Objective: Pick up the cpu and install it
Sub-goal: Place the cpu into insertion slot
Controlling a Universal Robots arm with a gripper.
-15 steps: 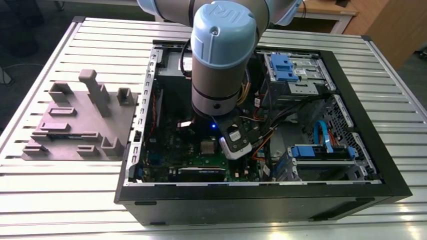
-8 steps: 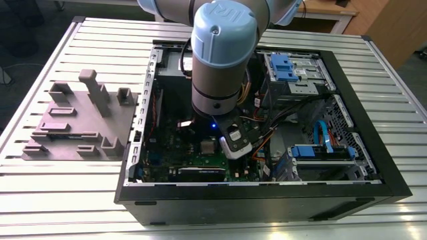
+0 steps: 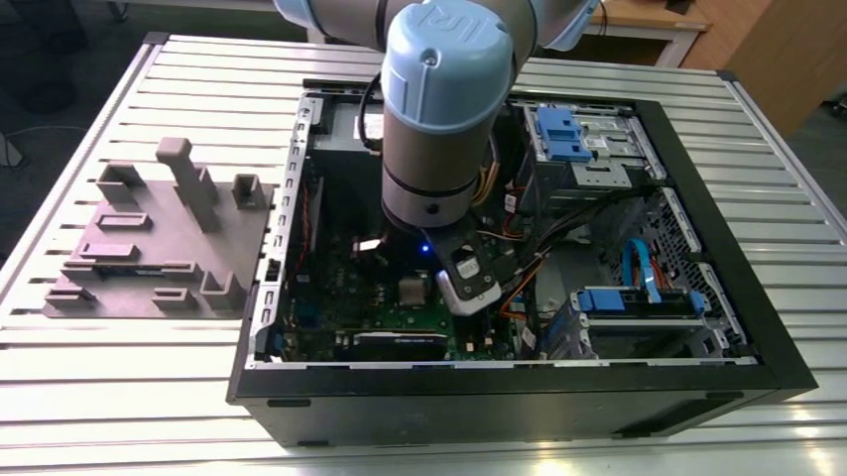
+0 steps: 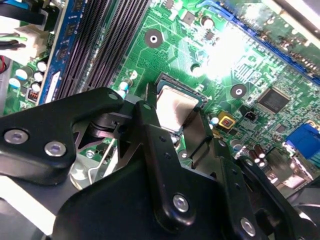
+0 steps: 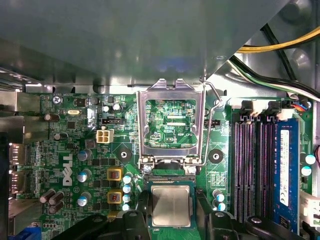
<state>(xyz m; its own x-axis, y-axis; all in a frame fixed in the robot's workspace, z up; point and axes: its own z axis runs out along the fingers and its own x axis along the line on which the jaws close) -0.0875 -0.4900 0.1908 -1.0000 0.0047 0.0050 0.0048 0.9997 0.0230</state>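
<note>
1. Gripper [image 4: 175,114]: two black metal fingers [image 4: 150,132] with screw heads stand on either side of the cpu [image 5: 171,206]. The jaws are closed to the chip's width, with one finger against each of two opposite edges.
2. Cpu: a flat square chip with a matt silver-grey metal top and a thin green border. It lies level in the socket on the motherboard [image 5: 75,150], between the fingers.
3. Socket load plate [image 5: 170,86]: a bright metal frame, swung open and standing up just beside the cpu. Green board shows through its window. The wire lever [image 5: 218,102] runs along one side of it.
4. Motherboard: glossy green, populated with cylindrical capacitors, two yellow square parts and a white connector. The black memory slots [image 5: 250,170] run parallel to each other near the socket, and a blue module [image 5: 286,165] stands beyond them.
5. Computer case [image 3: 530,409]: a black box lying open side up at the centre of the exterior view. It contains the motherboard, bundled cables and blue plastic drive brackets [image 3: 562,134] towards the exterior view's right.
6. Arm [image 3: 443,99]: grey with a light blue cap, reaching down into the case.
7. Table [image 3: 133,397]: ribbed aluminium slats, carrying the case.
8. Fixture [image 3: 159,238]: grey plastic with upright blocks, on the table at the exterior view's left, apart from the case.
</note>
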